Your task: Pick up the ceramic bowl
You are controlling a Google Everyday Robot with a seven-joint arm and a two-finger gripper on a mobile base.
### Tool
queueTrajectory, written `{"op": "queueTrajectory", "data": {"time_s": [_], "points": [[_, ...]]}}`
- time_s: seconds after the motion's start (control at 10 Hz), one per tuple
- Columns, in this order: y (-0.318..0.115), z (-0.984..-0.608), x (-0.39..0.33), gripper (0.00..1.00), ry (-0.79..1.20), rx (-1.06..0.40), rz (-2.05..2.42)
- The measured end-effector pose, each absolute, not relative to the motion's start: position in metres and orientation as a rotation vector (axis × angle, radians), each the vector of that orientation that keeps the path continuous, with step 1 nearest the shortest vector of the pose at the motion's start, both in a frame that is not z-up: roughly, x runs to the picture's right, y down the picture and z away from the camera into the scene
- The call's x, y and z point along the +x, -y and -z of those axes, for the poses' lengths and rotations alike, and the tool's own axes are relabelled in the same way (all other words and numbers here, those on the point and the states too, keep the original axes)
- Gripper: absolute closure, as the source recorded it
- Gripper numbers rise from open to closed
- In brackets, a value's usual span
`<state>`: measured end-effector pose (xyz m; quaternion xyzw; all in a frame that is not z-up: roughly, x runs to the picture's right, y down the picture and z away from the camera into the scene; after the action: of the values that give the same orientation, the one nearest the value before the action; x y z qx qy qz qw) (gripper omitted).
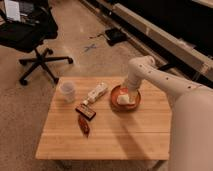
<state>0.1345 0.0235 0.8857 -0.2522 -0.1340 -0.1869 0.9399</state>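
The ceramic bowl (118,94), round, shallow and orange-brown, sits on the wooden table (105,135) at its right side. My white arm comes in from the right and bends down over it. My gripper (125,99) is above the bowl, over its right half, and covers much of the bowl's inside.
A translucent white cup (68,91) stands at the table's left. A pale snack bar (96,93), a dark packet (85,111) and a red-brown packet (84,127) lie between cup and bowl. A black office chair (33,37) stands on the floor beyond the table.
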Motion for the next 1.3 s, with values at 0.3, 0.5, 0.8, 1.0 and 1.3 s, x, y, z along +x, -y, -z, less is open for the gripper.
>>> {"op": "queueTrajectory", "data": {"time_s": [0.3, 0.5, 0.8, 1.0, 1.3], "points": [[-0.028, -0.890, 0.135, 0.33, 0.256, -0.522, 0.363], [-0.030, -0.893, 0.133, 0.33, 0.246, -0.527, 0.354], [-0.035, -0.898, 0.134, 0.33, 0.220, -0.534, 0.341], [-0.035, -0.899, 0.131, 0.33, 0.220, -0.536, 0.342], [-0.041, -0.894, 0.158, 0.33, 0.175, -0.587, 0.314]]}}
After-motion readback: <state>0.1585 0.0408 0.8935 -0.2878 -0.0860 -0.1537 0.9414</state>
